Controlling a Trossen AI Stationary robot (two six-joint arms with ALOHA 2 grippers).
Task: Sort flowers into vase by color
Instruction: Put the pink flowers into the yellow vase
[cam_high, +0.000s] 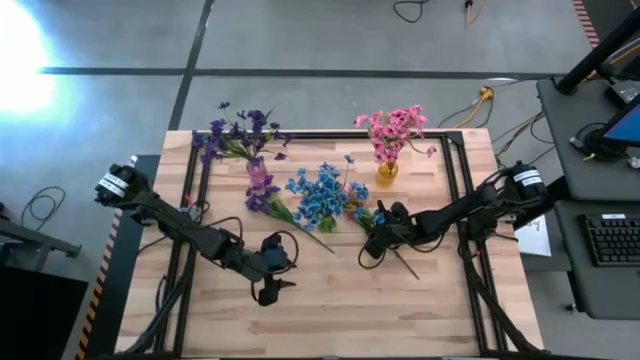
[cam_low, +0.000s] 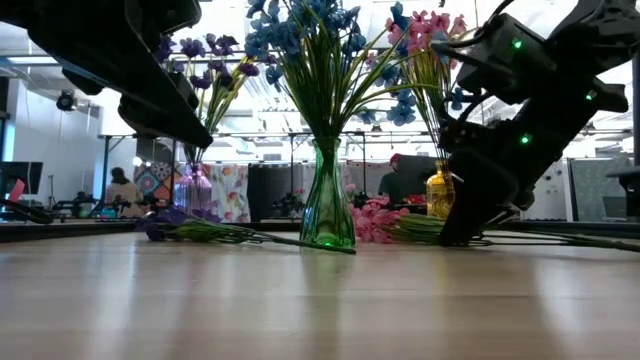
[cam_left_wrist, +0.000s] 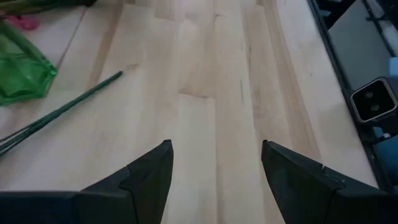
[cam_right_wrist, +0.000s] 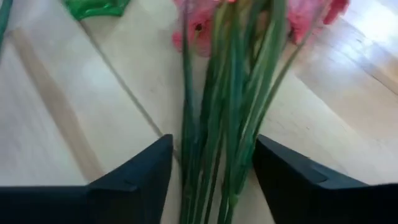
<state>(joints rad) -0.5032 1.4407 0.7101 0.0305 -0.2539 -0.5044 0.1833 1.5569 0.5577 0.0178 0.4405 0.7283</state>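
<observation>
A pink flower sprig (cam_right_wrist: 199, 31) lies flat on the table, and its green stems (cam_right_wrist: 224, 124) run between the fingers of my right gripper (cam_right_wrist: 213, 168), which is open and low over the table's right middle (cam_high: 372, 250). My left gripper (cam_left_wrist: 214, 168) is open over bare wood near the front left (cam_high: 272, 288). A purple sprig (cam_high: 262, 195) lies on the table left of the green vase (cam_low: 327, 200) that holds the blue flowers (cam_high: 322, 195). Purple flowers stand in a purple vase (cam_low: 193, 190), and pink flowers (cam_high: 395, 128) in a yellow vase (cam_high: 387, 172). My right gripper straddles the pink sprig's bundle of stems (cam_right_wrist: 245, 155), slanting down from the table's right side, with the fingers on either side of the stems. One finger (cam_right_wrist: 273, 174) seems to meet the outermost stems; the other stands slightly apart. The sprig lies flat on the table.
The green vase stands between the purple and yellow vases, nearer than both. The purple sprig's long stem (cam_left_wrist: 62, 112) reaches toward the table's middle, near my left gripper. Bare wood (cam_high: 330, 310) lies along the near edge. People sit in the room behind.
</observation>
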